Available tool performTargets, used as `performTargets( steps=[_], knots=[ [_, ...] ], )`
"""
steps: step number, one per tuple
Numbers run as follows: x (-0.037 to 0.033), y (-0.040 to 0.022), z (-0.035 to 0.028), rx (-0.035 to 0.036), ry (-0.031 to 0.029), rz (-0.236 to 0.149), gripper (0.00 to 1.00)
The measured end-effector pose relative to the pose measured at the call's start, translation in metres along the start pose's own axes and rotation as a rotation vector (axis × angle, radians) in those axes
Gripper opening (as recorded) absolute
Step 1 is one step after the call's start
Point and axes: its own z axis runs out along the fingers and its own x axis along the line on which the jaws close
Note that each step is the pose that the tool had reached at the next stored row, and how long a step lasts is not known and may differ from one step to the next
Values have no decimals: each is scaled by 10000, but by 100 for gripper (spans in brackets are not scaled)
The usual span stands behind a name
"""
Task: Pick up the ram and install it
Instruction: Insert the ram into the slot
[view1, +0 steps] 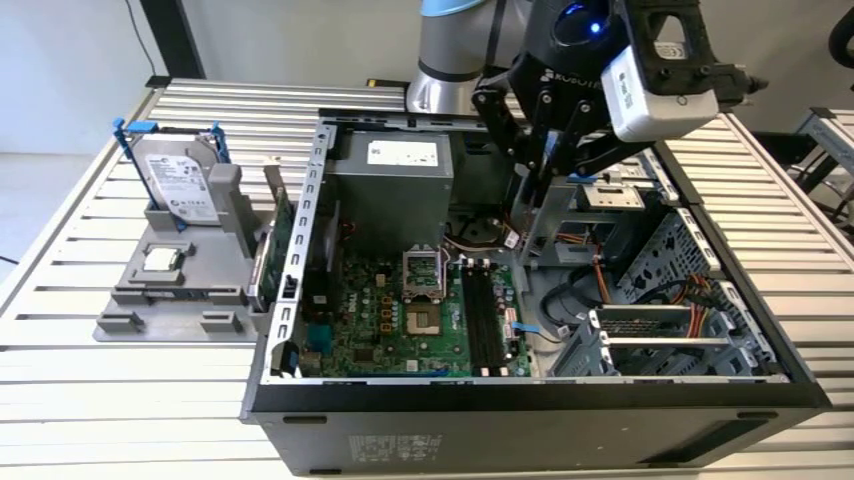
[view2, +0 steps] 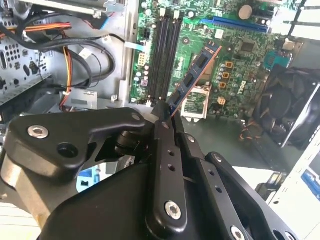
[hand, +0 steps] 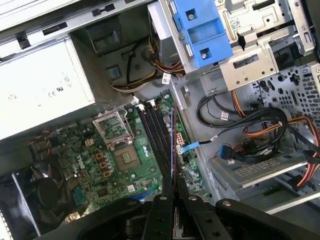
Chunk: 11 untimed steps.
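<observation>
My gripper is shut on the ram, a narrow dark-green stick with black chips that juts out from between the fingertips. In the first wrist view the ram appears edge-on, gripped by the gripper, and hangs over the motherboard close to the long black memory slots. In the exterior view the gripper hangs inside the open computer case, above the far end of the memory slots. The stick is above the board, not seated in a slot.
The power supply fills the case's back, with drive cages and cable bundles towards the exterior view's right. The CPU socket lies beside the slots. A grey fixture outside holds a hard drive with blue rails.
</observation>
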Motion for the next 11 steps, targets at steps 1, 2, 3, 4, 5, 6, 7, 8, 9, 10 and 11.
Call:
performTargets(
  steps=[1,2,3,4,5,6,7,8,9,10,11],
  knots=[
    [-1,0,9,-3,0,-159,0],
    [-3,1,16,-6,0,-302,0],
    [-4,2,24,-8,-1,-462,0],
    [-5,2,33,-12,-1,-619,0],
    [-6,3,41,-14,-2,-781,0],
    [-7,3,49,-16,-2,-939,0],
    [-8,3,57,-19,-3,-1103,0],
    [-9,4,65,-21,-3,-1257,0],
    [-10,4,74,-24,-3,-1432,0],
    [-11,5,82,-26,-4,-1593,0],
    [-12,5,91,-29,-4,-1754,0]
  ],
)
